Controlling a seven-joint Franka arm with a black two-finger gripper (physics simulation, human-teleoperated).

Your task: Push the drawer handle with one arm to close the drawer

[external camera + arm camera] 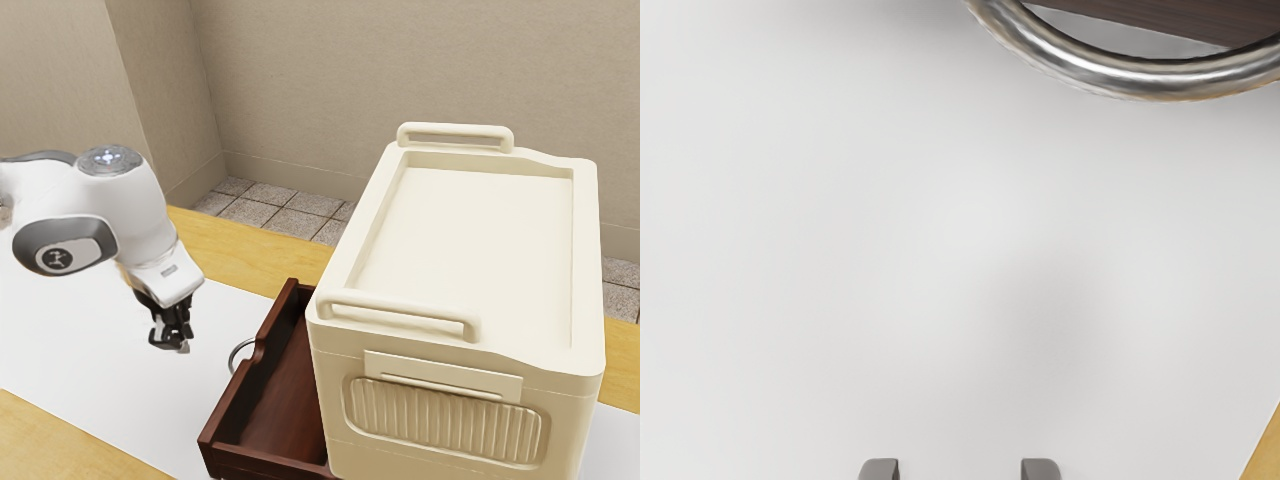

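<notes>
- While the drawer [288, 400] sits pulled out ahead of the jaws, its dark tray open to view, the closing is clearly unfinished, and the whole visible gap looks left to cover!
- Out front comes the handle [232, 354], a curved metal bar on the drawer's near face, just ahead of the jaws and apart from them; no contact, so no push is on.
- Here's the gripper [172, 345], hanging over the white mat [110, 370], jaws parted and released, nothing caught between them.
- Beyond the drawer, on its far side from the jaws, stands the cream cabinet [470, 240], and that's where the drawer has to go.
- Lining up looks well along, I'd judge, though the handle lies a touch off to one side of the jaws' centre line; a small correction may be wanted.
- What remains, then: reach the handle, press it toward the cabinet, and follow through until the drawer's face meets the body, all without sliding off that rounded bar!
</notes>
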